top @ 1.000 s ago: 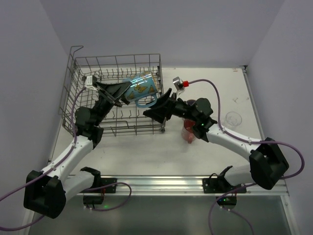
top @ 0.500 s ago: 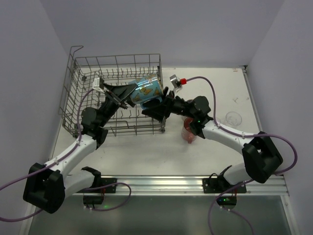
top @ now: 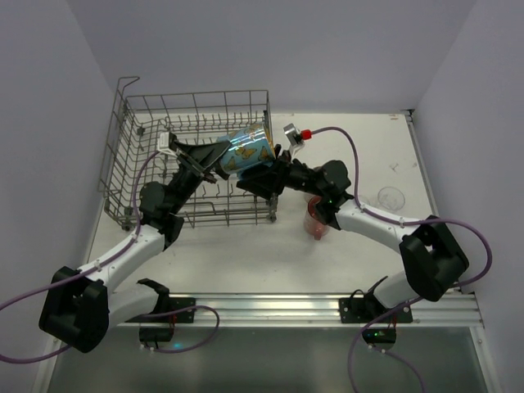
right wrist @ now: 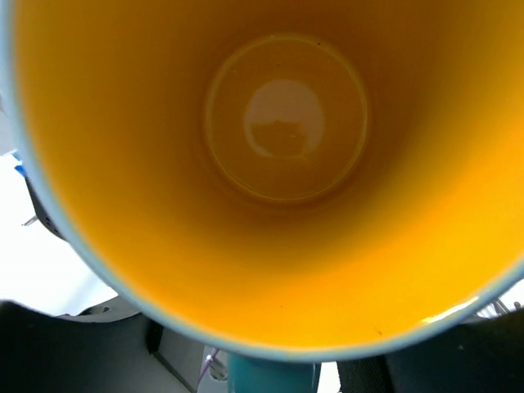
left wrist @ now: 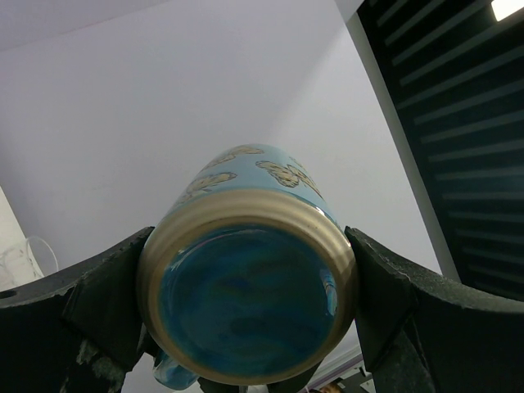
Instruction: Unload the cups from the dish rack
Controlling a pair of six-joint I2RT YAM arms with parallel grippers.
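While tilted over the right end of the grey wire dish rack [top: 196, 106], a blue, yellow-patterned mug [top: 247, 150] is clamped at its base by the left gripper [top: 219, 157].
Its yellow mouth is faced by the right gripper [top: 262, 170], whose finger spread cannot be told.

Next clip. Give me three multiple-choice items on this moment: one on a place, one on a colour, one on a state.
1. Where is the blue mug?
A) standing on the table
B) held in the air at the dish rack's right end
C) down among the rack's prongs

2. What colour is the mug's inside?
A) yellow
B) white
C) black

3. The left gripper is:
A) open, away from every cup
B) shut on the blue mug's base
C) out of view

Key: 1 B, the top view shows it raised there; 2 A, the right wrist view looks into a yellow inside; 3 B, its fingers press both sides of the base.
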